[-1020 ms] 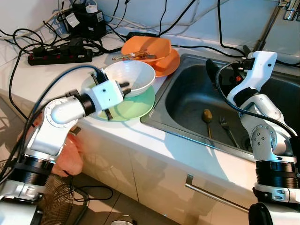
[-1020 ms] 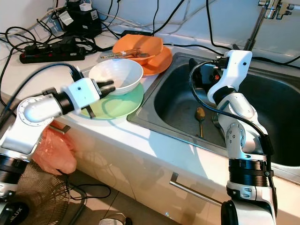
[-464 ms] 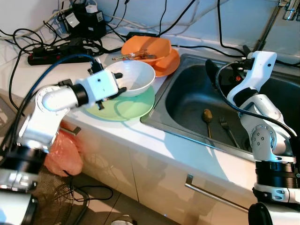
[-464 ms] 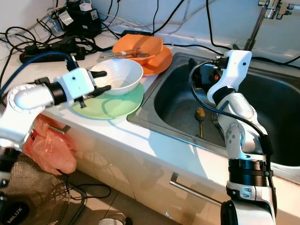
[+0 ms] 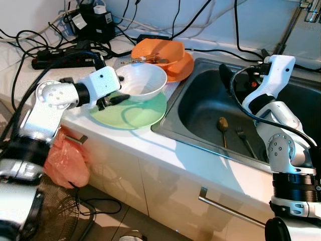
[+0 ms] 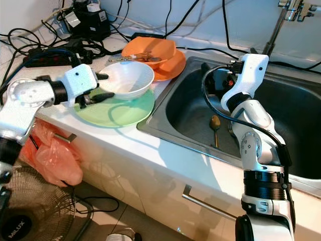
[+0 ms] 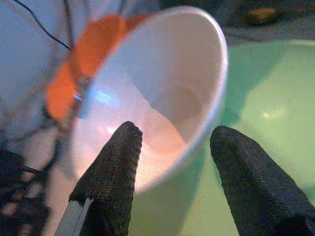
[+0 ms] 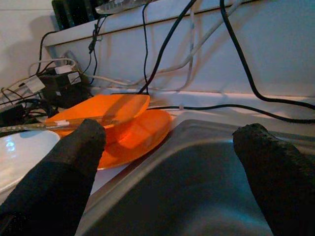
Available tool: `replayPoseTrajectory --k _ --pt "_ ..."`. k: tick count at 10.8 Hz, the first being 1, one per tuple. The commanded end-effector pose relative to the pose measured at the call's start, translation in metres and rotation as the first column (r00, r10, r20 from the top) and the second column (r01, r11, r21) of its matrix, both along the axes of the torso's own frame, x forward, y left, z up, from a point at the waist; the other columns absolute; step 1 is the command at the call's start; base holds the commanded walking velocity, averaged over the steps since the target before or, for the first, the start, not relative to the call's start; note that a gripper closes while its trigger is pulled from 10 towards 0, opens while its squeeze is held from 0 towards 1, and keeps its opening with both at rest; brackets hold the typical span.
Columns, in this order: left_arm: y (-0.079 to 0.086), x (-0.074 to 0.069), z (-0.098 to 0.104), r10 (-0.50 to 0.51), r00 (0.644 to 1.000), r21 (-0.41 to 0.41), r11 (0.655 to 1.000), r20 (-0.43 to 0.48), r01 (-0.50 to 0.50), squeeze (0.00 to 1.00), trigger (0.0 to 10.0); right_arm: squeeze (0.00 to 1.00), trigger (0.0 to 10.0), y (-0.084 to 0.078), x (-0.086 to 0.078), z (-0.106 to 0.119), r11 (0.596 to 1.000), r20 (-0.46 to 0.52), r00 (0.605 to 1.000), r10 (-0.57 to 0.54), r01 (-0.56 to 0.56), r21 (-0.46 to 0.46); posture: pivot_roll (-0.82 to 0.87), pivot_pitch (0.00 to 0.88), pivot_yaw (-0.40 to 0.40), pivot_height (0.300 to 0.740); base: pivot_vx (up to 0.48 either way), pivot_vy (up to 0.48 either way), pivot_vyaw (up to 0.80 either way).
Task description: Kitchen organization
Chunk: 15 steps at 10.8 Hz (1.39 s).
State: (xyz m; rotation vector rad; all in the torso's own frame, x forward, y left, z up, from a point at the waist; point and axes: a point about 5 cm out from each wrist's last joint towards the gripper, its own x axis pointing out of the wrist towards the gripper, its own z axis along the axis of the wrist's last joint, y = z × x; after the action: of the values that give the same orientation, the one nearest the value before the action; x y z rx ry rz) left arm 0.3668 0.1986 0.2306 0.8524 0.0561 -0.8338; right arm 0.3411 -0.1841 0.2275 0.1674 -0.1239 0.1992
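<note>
White bowl (image 5: 143,83) is set on a green plate (image 5: 133,113) on the counter (image 5: 165,143). Its rim is straddled by the spread fingers of the left end effector (image 7: 170,169). Over the sink (image 5: 200,115), the right end effector (image 8: 170,147) is held spread wide.

Counter (image 5: 150,145): green plate (image 5: 135,113), orange plate (image 5: 181,68), power strip (image 5: 55,60).

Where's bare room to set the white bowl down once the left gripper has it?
Bare white counter runs along the front edge, in front of the steel sink. The sink floor left of the spoon and fork is open too. Behind the white bowl, orange dishes and black cables crowd the counter.
</note>
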Motion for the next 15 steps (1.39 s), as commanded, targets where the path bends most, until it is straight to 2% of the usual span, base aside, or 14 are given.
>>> replayPoseTrajectory --k 1,2,3,4,6,8,9,10,11,15 --pt "0.003 0.004 0.007 -0.005 0.999 -0.008 1.0 -0.035 0.004 0.0 10.0 0.0 10.0 0.001 -0.001 0.005 1.0 0.014 1.0 -0.002 0.002 0.002 0.29 0.03 0.048 0.74 0.0 0.0 0.0" --pt "0.003 0.007 0.009 -0.008 0.999 -0.003 1.0 -0.039 0.008 0.0 10.0 0.0 10.0 0.001 -0.001 0.005 1.0 0.015 1.0 -0.004 0.004 0.002 0.29 0.031 0.049 0.74 0.0 0.0 0.0" --pt "0.004 0.01 0.012 -0.017 0.999 0.01 1.0 -0.051 0.017 0.0 6.0 0.0 10.0 0.001 -0.002 0.005 1.0 0.015 1.0 -0.006 0.006 0.001 0.29 0.031 0.05 0.74 0.0 0.0 0.0" --pt "0.003 0.011 0.013 -0.044 0.997 0.044 0.998 -0.067 0.047 0.0 0.0 0.0 10.0 0.0 -0.002 0.005 1.0 0.015 1.0 -0.009 0.009 -0.001 0.29 0.031 0.05 0.74 0.0 0.0 0.0" --pt "0.002 0.011 0.014 -0.088 0.992 0.1 0.99 -0.091 0.097 0.0 0.2 0.0 10.0 0.0 -0.002 0.006 1.0 0.018 1.0 -0.009 0.009 -0.001 0.29 0.03 0.049 0.74 0.0 0.0 0.0" --pt "0.003 0.011 0.009 -0.131 0.981 0.176 0.972 -0.141 0.155 0.0 0.0 0.0 10.0 0.001 -0.001 0.005 1.0 0.017 1.0 -0.007 0.007 -0.001 0.29 0.033 0.05 0.74 0.0 0.0 0.0" --pt "0.004 0.011 0.007 -0.133 0.98 0.204 0.966 -0.145 0.161 0.0 3.2 0.0 10.0 0.001 -0.002 0.005 1.0 0.016 1.0 -0.008 0.008 -0.001 0.29 0.035 0.051 0.74 0.0 0.0 0.0" --pt "0.004 0.011 0.005 -0.136 0.979 0.21 0.963 -0.154 0.167 0.0 4.2 0.0 10.0 0.0 -0.002 0.005 1.0 0.016 1.0 -0.009 0.009 -0.001 0.29 0.035 0.05 0.74 0.0 0.0 0.0" --pt "0.005 0.011 0.002 -0.14 0.976 0.218 0.96 -0.168 0.176 0.0 0.0 0.0 10.0 0.0 -0.002 0.005 1.0 0.015 1.0 -0.011 0.011 -0.004 0.29 0.038 0.049 0.74 0.0 0.0 0.0" --pt "0.005 0.014 0.004 -0.137 0.983 0.222 0.961 -0.124 0.162 0.0 0.0 0.0 10.0 -0.001 -0.002 0.004 1.0 0.012 1.0 -0.014 0.014 -0.006 0.29 0.041 0.049 0.74 0.0 0.0 0.0"
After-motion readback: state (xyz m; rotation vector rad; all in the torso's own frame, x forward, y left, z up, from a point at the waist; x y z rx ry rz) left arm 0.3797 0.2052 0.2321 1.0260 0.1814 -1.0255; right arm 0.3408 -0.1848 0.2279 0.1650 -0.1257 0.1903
